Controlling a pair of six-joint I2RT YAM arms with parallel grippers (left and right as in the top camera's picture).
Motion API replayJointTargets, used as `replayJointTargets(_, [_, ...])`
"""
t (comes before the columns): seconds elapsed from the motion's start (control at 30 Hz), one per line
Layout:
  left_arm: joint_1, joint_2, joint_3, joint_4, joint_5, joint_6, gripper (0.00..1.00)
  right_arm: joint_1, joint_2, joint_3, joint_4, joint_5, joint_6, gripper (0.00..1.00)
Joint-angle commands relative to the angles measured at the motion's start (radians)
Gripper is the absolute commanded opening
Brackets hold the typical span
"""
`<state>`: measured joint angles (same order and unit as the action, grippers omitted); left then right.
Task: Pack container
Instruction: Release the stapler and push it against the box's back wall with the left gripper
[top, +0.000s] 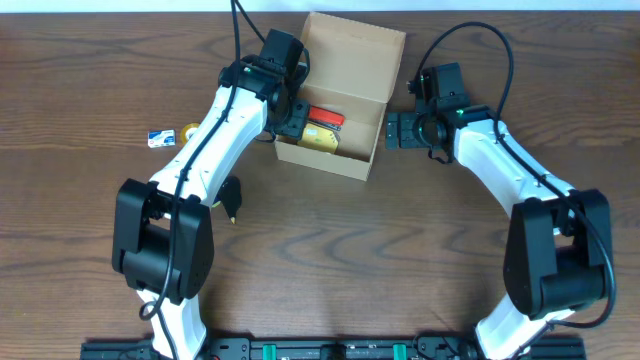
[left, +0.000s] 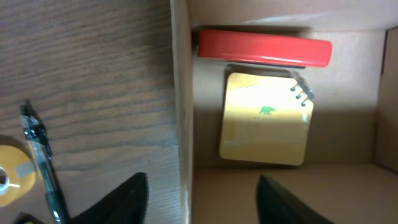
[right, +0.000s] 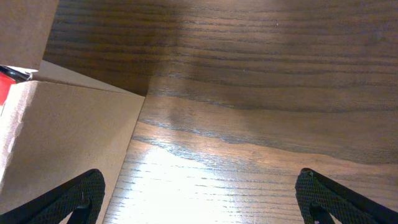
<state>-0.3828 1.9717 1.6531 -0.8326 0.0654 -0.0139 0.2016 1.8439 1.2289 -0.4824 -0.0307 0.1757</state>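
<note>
The tan cardboard container (top: 372, 140) stands at the table's middle back, its flap lid (top: 355, 50) open to the rear. Inside lie a red bar-shaped item (top: 325, 117) and a yellow spiral notepad (top: 320, 138); both show in the left wrist view, the red item (left: 264, 48) above the notepad (left: 264, 121). My left gripper (top: 290, 115) is open and empty, its fingers (left: 202, 202) straddling the container's left wall (left: 180, 112). My right gripper (top: 395, 130) is open and empty just outside the right wall (right: 68, 137), with its fingers (right: 199, 205) spread over the wood.
A yellow tape roll (top: 192, 130) and a small blue-white item (top: 160, 138) lie left of the container. A pen (left: 40, 155) and the tape roll (left: 12, 174) show in the left wrist view. A small black object (top: 232, 198) lies beside the left arm.
</note>
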Motion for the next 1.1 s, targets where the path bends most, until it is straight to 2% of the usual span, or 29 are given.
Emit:
replayJointTargets(0.0, [0.004, 0.011, -0.007, -0.001, -0.025, 0.018, 0.5, -0.005, 0.0, 0.0, -0.001, -0.003, 0.01, 0.99])
replayJointTargets(0.13, [0.004, 0.024, -0.007, -0.001, -0.025, 0.018, 0.5, -0.005, 0.0, 0.0, -0.001, -0.003, 0.01, 0.99])
replayJointTargets(0.27, [0.004, 0.046, -0.007, 0.0, -0.025, 0.018, 0.44, -0.005, 0.0, 0.0, -0.001, -0.003, 0.01, 0.99])
replayJointTargets(0.5, [0.006, 0.069, -0.007, 0.0, -0.026, 0.0, 0.25, -0.005, 0.0, 0.0, -0.001, -0.003, 0.01, 0.99])
replayJointTargets(0.57, [0.01, 0.069, -0.007, -0.001, -0.032, -0.034, 0.19, -0.005, 0.0, 0.0, -0.001, -0.003, 0.01, 0.99])
replayJointTargets(0.73, [0.02, 0.069, -0.007, -0.011, -0.031, -0.152, 0.14, -0.005, 0.0, 0.0, -0.001, -0.003, 0.01, 0.99])
replayJointTargets(0.87, [0.02, 0.069, -0.007, -0.031, -0.021, -0.196, 0.07, -0.005, 0.0, 0.0, -0.001, -0.003, 0.011, 0.99])
replayJointTargets(1.07, [0.02, 0.069, -0.007, -0.061, 0.017, -0.287, 0.06, -0.005, 0.0, 0.0, -0.001, -0.003, 0.01, 0.99])
